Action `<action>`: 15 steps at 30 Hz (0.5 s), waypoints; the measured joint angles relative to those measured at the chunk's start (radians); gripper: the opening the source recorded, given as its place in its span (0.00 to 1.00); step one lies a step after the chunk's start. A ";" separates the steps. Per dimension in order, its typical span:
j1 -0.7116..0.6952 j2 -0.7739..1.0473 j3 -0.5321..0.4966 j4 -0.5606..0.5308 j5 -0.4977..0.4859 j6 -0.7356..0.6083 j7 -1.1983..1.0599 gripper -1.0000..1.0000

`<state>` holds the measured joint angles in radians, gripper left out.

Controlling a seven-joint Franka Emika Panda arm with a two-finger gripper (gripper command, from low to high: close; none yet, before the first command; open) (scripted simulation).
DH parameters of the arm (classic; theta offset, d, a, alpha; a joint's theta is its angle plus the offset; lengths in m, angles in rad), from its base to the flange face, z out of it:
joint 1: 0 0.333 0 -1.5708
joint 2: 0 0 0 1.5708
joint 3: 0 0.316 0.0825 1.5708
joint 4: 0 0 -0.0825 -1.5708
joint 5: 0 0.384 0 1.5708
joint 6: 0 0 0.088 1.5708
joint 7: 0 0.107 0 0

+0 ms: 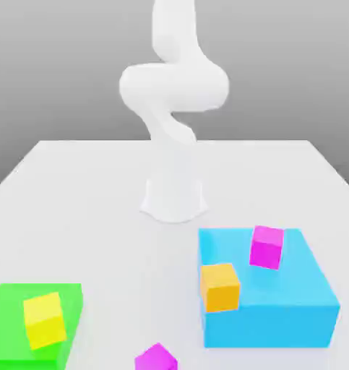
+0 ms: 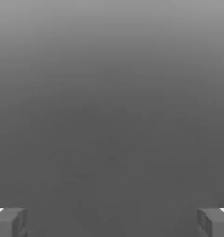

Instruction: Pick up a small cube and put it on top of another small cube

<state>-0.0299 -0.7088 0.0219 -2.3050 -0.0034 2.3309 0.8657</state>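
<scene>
Holding my hand (image 2: 112, 222) wide open, I must descend squarely over one small cube (image 1: 156, 358) at the exterior frame's bottom centre on the desk (image 1: 97, 217); another small cube (image 1: 266, 246) sits lower right, on the blue block (image 1: 278, 318).

So the arm (image 1: 173, 94) is plain glossy white all over, chunky rounded tube segments on a flared base (image 1: 174, 201). The claw (image 2: 112, 222) has blocky dark grey fingertips (image 2: 9, 222) with white bits above.
</scene>
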 joint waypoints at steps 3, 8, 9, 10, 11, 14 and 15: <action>-0.035 0.114 0.027 -0.006 -0.007 0.039 0.085 0.50; -0.085 0.296 0.067 -0.016 -0.028 0.100 0.225 0.50; -0.093 0.332 0.073 -0.018 -0.034 0.113 0.255 0.50; -0.101 0.368 0.079 -0.020 -0.039 0.125 0.284 0.50; -0.109 0.404 0.085 -0.022 -0.045 0.137 0.313 0.50; -0.124 0.514 0.095 -0.028 -0.065 0.173 0.402 0.50; -0.129 0.550 0.098 -0.030 -0.071 0.185 0.432 0.50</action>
<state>-0.1588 -0.1588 0.1197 -2.3350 -0.0744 2.5164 1.2979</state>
